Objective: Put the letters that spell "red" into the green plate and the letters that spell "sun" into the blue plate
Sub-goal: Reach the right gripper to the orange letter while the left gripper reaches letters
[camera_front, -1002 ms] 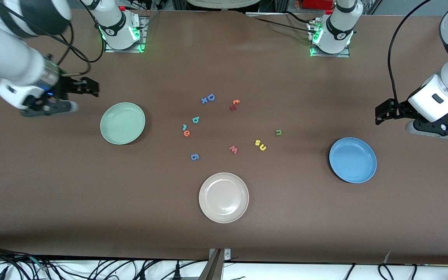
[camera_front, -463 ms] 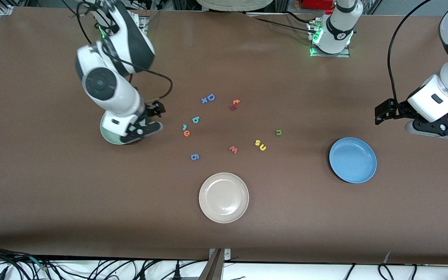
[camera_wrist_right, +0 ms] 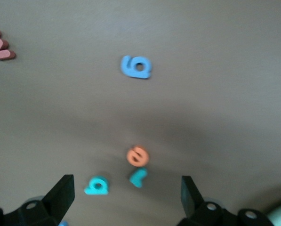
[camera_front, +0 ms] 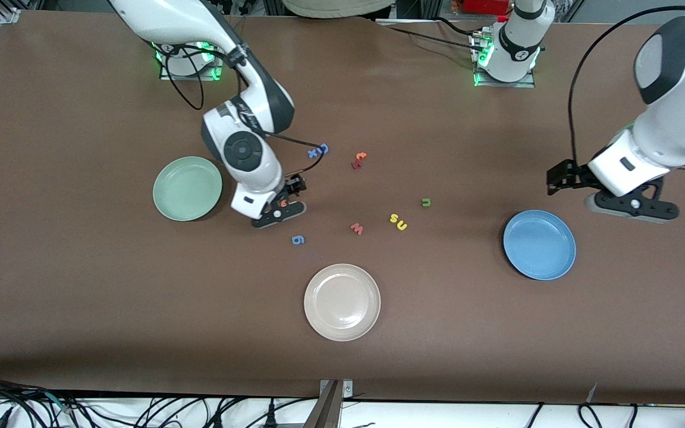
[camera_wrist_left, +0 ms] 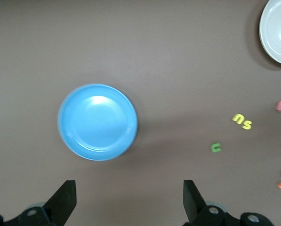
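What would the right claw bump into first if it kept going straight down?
Probably the orange e. The right claw is open above it, with the teal r right beside, though its height is hard to judge.

Right pincer [camera_front: 280, 209] over "e" [camera_wrist_right: 137, 156]

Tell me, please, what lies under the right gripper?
Under the open right gripper lie the orange e, teal r and teal d; the front view shows only the e, the others covered.

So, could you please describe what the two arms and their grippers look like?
Both arms are glossy white with dark grey joint bands and round grey caps, trailing black cables. Green lights glow at their bases. The left gripper and right gripper are black with two fingers on grey mounts.
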Available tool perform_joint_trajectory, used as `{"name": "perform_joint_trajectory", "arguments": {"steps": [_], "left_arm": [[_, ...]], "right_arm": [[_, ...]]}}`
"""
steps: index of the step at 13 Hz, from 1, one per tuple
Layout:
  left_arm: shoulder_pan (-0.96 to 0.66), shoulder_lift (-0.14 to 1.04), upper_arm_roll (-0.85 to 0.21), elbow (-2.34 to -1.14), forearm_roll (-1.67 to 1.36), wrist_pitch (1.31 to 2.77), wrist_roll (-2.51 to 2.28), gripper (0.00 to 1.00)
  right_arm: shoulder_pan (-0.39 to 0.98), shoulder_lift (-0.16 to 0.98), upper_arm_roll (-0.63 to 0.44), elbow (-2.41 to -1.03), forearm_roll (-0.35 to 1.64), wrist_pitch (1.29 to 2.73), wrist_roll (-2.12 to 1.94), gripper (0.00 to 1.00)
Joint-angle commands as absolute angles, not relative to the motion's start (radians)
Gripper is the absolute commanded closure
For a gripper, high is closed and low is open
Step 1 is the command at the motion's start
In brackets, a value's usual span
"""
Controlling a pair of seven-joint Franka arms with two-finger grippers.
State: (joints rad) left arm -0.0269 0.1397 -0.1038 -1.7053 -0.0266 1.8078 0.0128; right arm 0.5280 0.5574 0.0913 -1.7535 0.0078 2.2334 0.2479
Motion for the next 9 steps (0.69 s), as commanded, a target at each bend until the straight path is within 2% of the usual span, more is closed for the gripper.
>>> {"name": "perform_joint_trajectory", "arguments": {"steps": [1, 2, 3, 7, 9], "left_arm": [[-0.026, 0.127, -0.147, -1.788, -0.055, 1.862, -0.049, 0.00], [-0.028, 0.130, -0.153, -1.822, -0.057, 1.890, -0.072, 0.00], [-0.028, 0.139, -0.173, -1.850, -0.057, 1.923, -0.109, 0.00], [-0.041, 0.179, -0.232, -1.907, -0.057, 2.006, -0.322, 0.00], [-0.054, 0.199, -0.233, -1.992, -0.058, 2.109, -0.362, 0.00]], "right_arm": [[0.523, 0.603, 0.084, -1.770, -0.024, 2.313, 0.261, 0.09], [0.522, 0.613, 0.084, -1.770, -0.070, 2.321, 0.261, 0.09], [0.522, 0.615, 0.084, -1.773, -0.090, 2.318, 0.261, 0.18], [0.512, 0.617, 0.084, -1.828, -0.089, 2.318, 0.262, 0.23], [0.517, 0.627, 0.084, -1.830, -0.086, 2.339, 0.268, 0.27]]}}
